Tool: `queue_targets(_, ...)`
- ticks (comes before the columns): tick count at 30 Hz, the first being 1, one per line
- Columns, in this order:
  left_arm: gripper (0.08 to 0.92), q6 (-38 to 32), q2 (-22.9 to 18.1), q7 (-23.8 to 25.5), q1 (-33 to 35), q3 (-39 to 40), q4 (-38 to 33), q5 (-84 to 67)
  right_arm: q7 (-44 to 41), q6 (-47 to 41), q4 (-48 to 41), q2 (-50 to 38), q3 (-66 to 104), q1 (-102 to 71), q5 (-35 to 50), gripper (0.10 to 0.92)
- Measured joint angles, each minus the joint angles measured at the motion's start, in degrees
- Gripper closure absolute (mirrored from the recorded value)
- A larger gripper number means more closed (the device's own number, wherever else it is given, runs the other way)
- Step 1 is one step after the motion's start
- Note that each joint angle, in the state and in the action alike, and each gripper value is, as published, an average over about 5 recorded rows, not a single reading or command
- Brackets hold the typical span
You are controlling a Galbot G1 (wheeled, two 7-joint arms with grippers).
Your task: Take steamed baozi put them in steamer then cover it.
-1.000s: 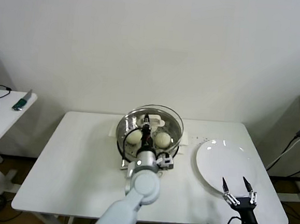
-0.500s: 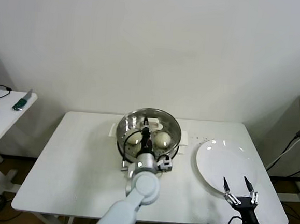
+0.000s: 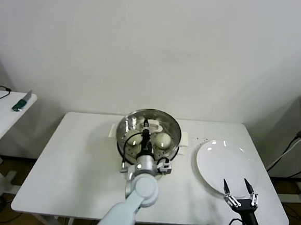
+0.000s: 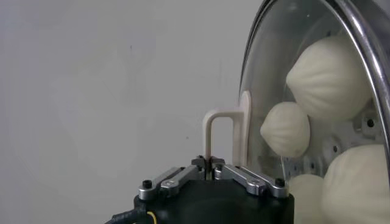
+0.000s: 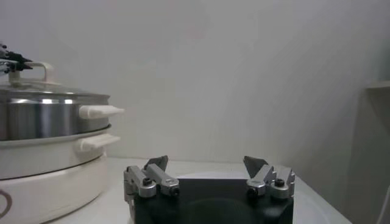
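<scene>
The steamer (image 3: pixel 122 139) stands at the table's back middle, and the glass cover (image 3: pixel 162 123) lies on its rim. My left gripper (image 3: pixel 145 126) is shut on the cover's cream handle (image 4: pixel 222 131) from the front; its jaws pinch one leg of the handle. Through the glass I see steamed baozi (image 3: pixel 162 139) (image 3: pixel 134 139), several in the left wrist view (image 4: pixel 329 76). The right wrist view shows the steamer (image 5: pixel 42 115) closed under the cover (image 5: pixel 36 92). My right gripper (image 3: pixel 237 188) hangs open and empty over the near edge of the plate.
A flat white plate (image 3: pixel 225 162) lies on the table's right side, nothing on it. The steamer's cream side handles (image 5: pixel 100 111) stick out toward the plate. A small side table (image 3: pixel 4 114) with tools stands far left.
The cover, raised and tilted a second ago, has come down onto the steamer with my left gripper still on its handle. The right arm has hardly moved.
</scene>
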Motion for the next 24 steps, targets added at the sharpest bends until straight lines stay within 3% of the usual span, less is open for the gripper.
queue_targets(4, 0.829, 0.04, 0.34, 0.13, 0.15, 0.25, -0.42, -0.26, -0.01, -0.05, 0.03, 0.07, -0.04, 0.00, -0.02, 0.203)
queue_targets(14, 0.544, 0.09, 2.45, 0.67, -0.75, 1.92, -2.90, -3.79, -0.10, -0.52, -0.14, -0.04, -0.18, 0.50, -0.10, 0.203)
queue_targets(24, 0.258, 0.10, 7.23, 0.15, 1.33, 2.86, -9.94, -11.06, -0.30, -1.49, -0.63, -0.01, -0.64, 1.16, -0.16, 0.203)
